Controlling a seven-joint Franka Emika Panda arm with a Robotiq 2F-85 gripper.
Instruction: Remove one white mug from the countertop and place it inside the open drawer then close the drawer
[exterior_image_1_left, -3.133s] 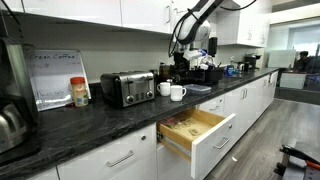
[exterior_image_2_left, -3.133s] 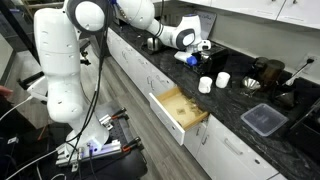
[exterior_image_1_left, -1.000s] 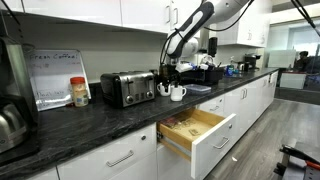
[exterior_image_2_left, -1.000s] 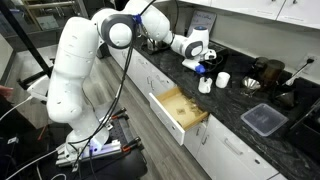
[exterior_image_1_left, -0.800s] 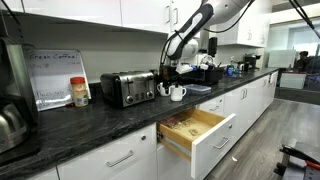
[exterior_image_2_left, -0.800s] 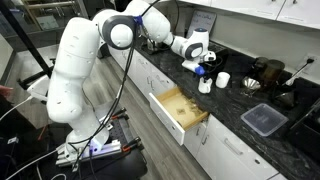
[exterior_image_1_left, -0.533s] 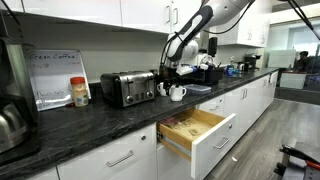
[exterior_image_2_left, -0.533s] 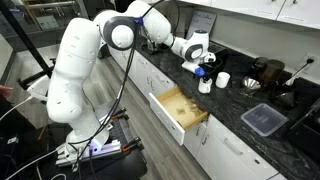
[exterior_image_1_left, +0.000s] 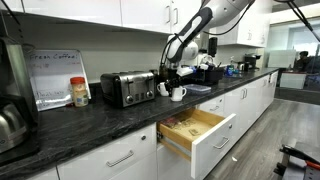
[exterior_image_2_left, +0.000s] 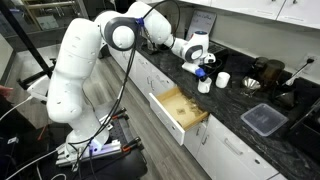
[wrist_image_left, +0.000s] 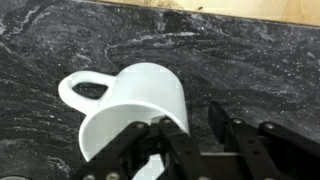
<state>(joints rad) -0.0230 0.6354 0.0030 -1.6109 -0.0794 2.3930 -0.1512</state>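
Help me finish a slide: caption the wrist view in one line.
Closing gripper straddling the near wall of the white mug standing on the dark speckled countertop.

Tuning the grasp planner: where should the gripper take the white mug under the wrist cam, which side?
Pinch the rim of the white mug from above, on the side opposite its handle: it stands upright, mouth open, and the gripper is closing around that side.

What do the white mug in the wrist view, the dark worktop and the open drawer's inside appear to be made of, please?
The small white loop-handled mug looks like glazed ceramic: smooth, softly shiny. The dark grey countertop looks like polished stone or stone-look laminate, with pale veining. The open white drawer seems light wood inside, tan.
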